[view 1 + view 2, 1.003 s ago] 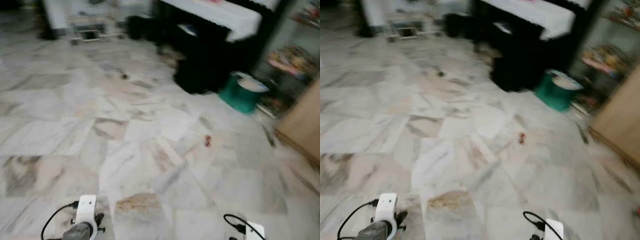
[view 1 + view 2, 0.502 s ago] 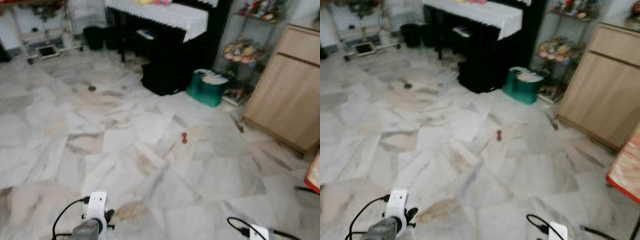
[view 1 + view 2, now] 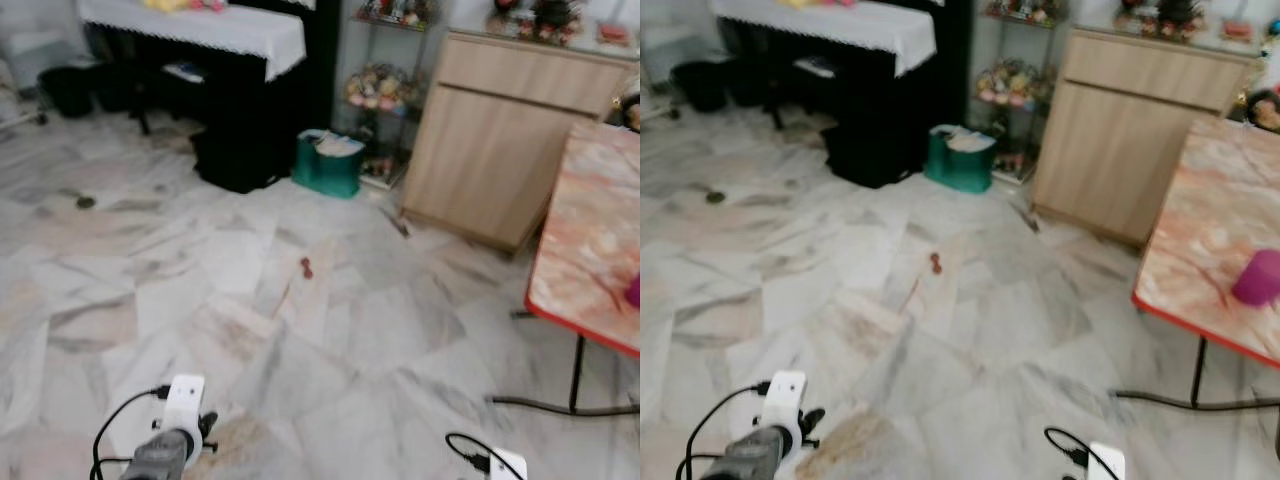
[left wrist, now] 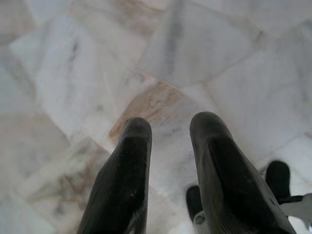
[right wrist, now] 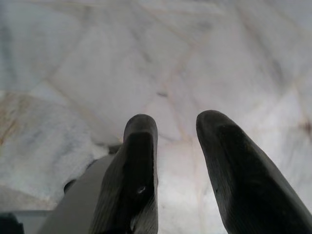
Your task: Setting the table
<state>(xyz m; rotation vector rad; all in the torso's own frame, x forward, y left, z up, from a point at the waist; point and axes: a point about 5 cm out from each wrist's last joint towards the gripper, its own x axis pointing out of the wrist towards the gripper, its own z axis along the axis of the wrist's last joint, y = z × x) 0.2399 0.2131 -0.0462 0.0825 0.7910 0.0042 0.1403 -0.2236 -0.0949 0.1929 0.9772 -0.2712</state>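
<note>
A marble-patterned table (image 3: 1230, 230) with a red rim stands at the right, and a purple cup (image 3: 1258, 278) sits on it near the front edge. Both arms hang low at the bottom of the eye views, far from the table. My left gripper (image 4: 169, 126) points down at the marble floor, open, with nothing between its fingers. My right gripper (image 5: 176, 123) also hangs over the floor, open and holding nothing.
A wooden cabinet (image 3: 495, 130) stands behind the table. A black piano with a white cloth (image 3: 215, 30), a green basket (image 3: 328, 163) and a shelf of trinkets line the far wall. A small red object (image 3: 306, 266) lies on the floor. A black metal leg stands under the table.
The camera has swung to the right: the piano and basket slid left, and the cabinet, the red-rimmed table and the purple cup came into view. Both arms still hang idle.
</note>
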